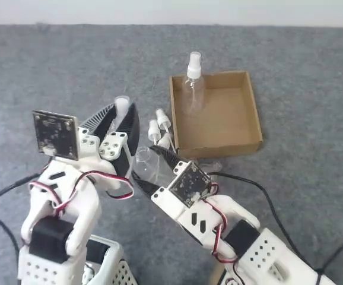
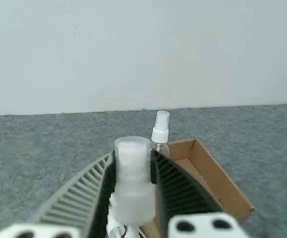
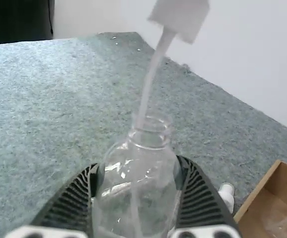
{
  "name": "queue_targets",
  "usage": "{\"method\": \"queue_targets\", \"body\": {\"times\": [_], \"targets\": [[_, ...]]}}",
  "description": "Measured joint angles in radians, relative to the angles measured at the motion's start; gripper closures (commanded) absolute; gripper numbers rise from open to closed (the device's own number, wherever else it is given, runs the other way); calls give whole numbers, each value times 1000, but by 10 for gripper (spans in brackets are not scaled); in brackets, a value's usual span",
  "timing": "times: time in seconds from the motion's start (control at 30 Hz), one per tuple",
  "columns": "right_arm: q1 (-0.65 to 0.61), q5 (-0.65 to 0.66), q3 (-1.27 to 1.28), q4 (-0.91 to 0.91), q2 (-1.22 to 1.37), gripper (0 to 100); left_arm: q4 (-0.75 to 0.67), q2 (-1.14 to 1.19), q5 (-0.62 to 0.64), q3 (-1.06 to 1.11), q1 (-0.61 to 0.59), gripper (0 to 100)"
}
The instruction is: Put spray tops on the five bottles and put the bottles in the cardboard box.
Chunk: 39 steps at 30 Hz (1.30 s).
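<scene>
Right gripper (image 3: 138,168) is clamped on an open bottle (image 3: 136,203), whose neck stands clear above the fingers. The left gripper (image 2: 132,157) pinches a spray top (image 2: 132,191), its tube dipping into that neck. From above, the box (image 1: 254,119) lies just beyond, with a capped bottle (image 1: 193,89) upright near one corner and bare floor beside it. Three spray heads (image 1: 158,126) lie outside its wall.

The left arm (image 1: 56,214) rises at the near left, wrist lifted, and the left gripper (image 1: 122,108) points away from its base, its ribbed black fingers pressed against a spray top (image 2: 132,173). The right arm (image 1: 219,222) slants in low from the near right. The right gripper (image 1: 145,161) sits just beside the left one, fingers clamped on a bottle (image 3: 133,191).
</scene>
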Motion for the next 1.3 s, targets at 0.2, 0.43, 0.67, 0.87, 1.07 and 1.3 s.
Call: {"method": "queue_targets", "body": {"times": [0.2,0.43,0.67,0.87,1.07,1.3], "targets": [[14,-5,3,-61,69,993,0,5,-68,-43,-5,855],[15,-9,3,-97,101,993,0,-2,-123,-150,-51,950],[15,-9,3,-97,101,993,0,63,-124,-104,-78,988],[15,-9,3,-97,101,993,0,83,-129,-60,0,988],[15,-9,3,-97,101,993,0,83,-161,-81,14,988],[15,-9,3,-97,101,993,2,81,-170,-28,23,988]]}}
